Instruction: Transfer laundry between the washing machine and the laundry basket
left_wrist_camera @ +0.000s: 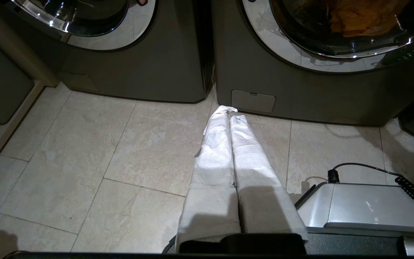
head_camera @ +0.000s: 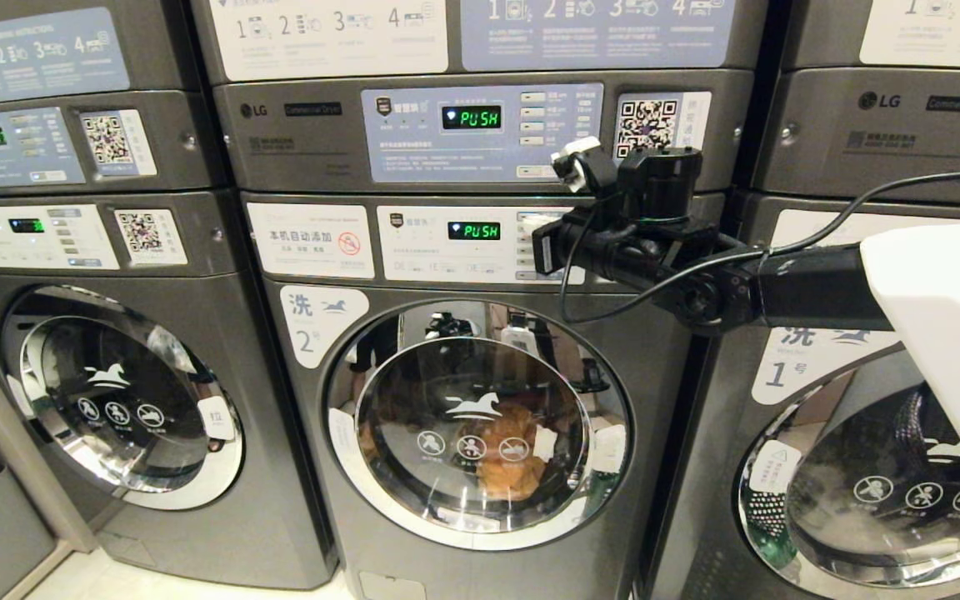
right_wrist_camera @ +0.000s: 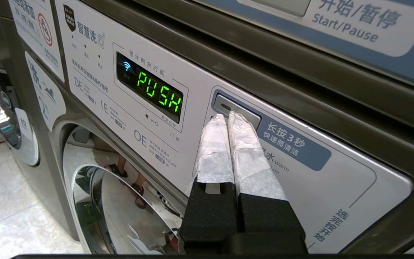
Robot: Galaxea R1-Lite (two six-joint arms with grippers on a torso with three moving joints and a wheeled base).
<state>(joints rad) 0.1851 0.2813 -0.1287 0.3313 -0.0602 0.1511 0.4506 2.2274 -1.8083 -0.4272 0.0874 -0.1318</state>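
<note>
Left gripper (left_wrist_camera: 230, 115) hangs low before the washing machine (head_camera: 480, 400), jaws together, idle. Right gripper (right_wrist_camera: 228, 118), jaws together to form one poking tip, meets the top button (right_wrist_camera: 236, 109) beside its display (right_wrist_camera: 149, 86). Orange laundry (head_camera: 509, 450) lies behind the closed door.

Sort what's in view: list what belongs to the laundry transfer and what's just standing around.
Belongs to the job:
- dark grey front-loading washing machine labelled 2, door shut, orange laundry inside
- right gripper, shut, tips at a grey button on its panel
- left gripper, shut, low over the floor

Just standing around:
- alike machine labelled 3
- alike machine labelled 1
- dryers stacked above
</note>
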